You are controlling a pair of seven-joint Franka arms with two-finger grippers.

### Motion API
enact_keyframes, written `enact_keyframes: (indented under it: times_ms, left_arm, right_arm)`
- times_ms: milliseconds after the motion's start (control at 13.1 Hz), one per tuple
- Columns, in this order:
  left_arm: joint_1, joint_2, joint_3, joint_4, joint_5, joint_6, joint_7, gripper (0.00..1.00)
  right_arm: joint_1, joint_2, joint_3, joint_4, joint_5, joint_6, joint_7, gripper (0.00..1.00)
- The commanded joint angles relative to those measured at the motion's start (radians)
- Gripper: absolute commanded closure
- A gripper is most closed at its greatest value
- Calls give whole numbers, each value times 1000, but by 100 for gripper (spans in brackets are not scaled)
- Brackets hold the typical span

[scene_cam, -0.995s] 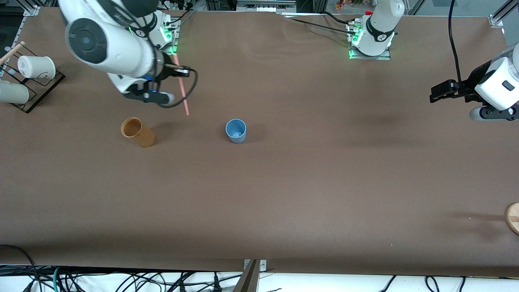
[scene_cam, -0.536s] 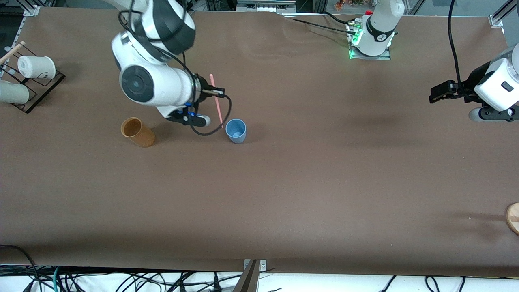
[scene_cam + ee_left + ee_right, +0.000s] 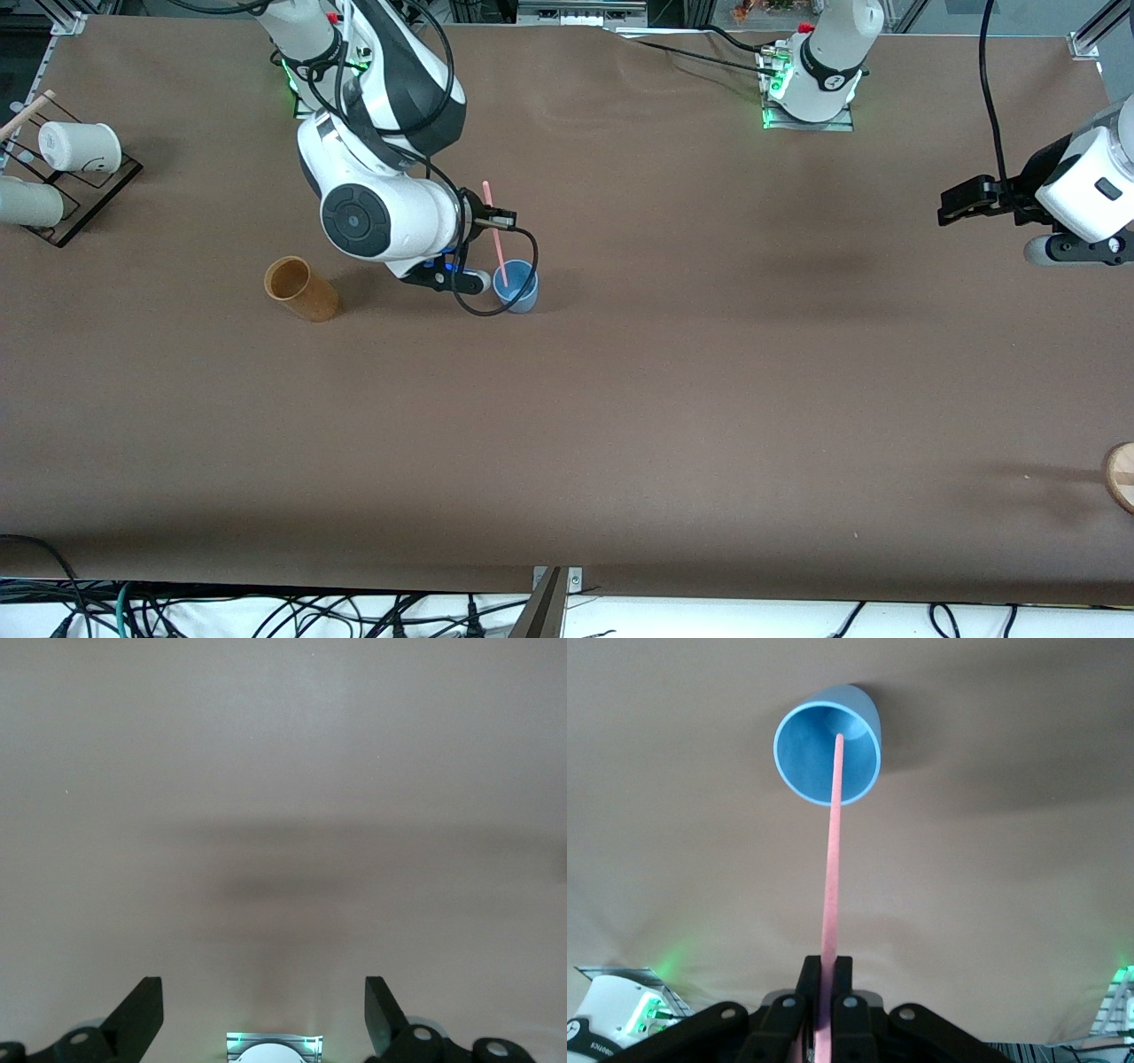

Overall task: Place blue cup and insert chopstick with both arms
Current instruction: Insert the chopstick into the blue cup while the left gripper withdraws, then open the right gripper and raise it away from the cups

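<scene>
The blue cup [image 3: 517, 286] stands upright on the brown table, mouth up; it also shows in the right wrist view [image 3: 828, 744]. My right gripper [image 3: 501, 217] is shut on the pale-pink chopstick [image 3: 496, 237] and holds it nearly upright over the cup. In the right wrist view the chopstick [image 3: 832, 868] runs from the right gripper [image 3: 826, 979] to the cup's mouth, its tip inside the rim. My left gripper [image 3: 952, 202] is open and empty, waiting above the table at the left arm's end; the left wrist view shows the left gripper [image 3: 264, 1010] over bare table.
A tan-orange cup [image 3: 301, 289] stands beside the blue cup, toward the right arm's end. A black rack [image 3: 84, 190] with white cups [image 3: 80, 146] sits at that end's edge. A round wooden object [image 3: 1121, 476] lies at the left arm's end, nearer the front camera.
My right arm has swung toward the blue cup with the chopstick, bringing its lower tip from beside the tan-orange cup to the blue cup's mouth. The left arm has not moved.
</scene>
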Motion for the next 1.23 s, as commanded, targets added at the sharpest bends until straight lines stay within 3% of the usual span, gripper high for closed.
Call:
enact_keyframes:
  times_ms: [0, 153, 306, 383, 459, 766, 995, 1149]
  left_arm:
    - [14, -9, -11, -8, -5, 10, 19, 0]
    - [12, -9, -11, -8, -5, 10, 19, 0]
    - [12, -9, -11, -8, -5, 8, 19, 0]
    - [12, -9, -11, -8, -5, 8, 19, 0]
    - [14, -9, -11, -10, -5, 10, 19, 0]
    - [12, -9, -11, -10, -5, 10, 19, 0]
    - [14, -9, -11, -10, -5, 10, 19, 0]
    - [14, -9, -11, -10, -5, 10, 19, 0]
  right_arm:
    - [13, 50, -1, 35, 0, 22, -11, 100]
    - [13, 50, -3, 33, -9, 13, -14, 100]
    - [13, 56, -3, 33, -53, 14, -13, 77]
    - [15, 56, -3, 33, -65, 18, -11, 8]
    - [13, 56, -3, 35, -67, 15, -13, 0]
    - [10, 42, -9, 74, -88, -2, -19, 0]
    - [-14, 31, -30, 104, -216, -10, -55, 0]
    - [-24, -5, -90, 121, -295, -10, -136, 0]
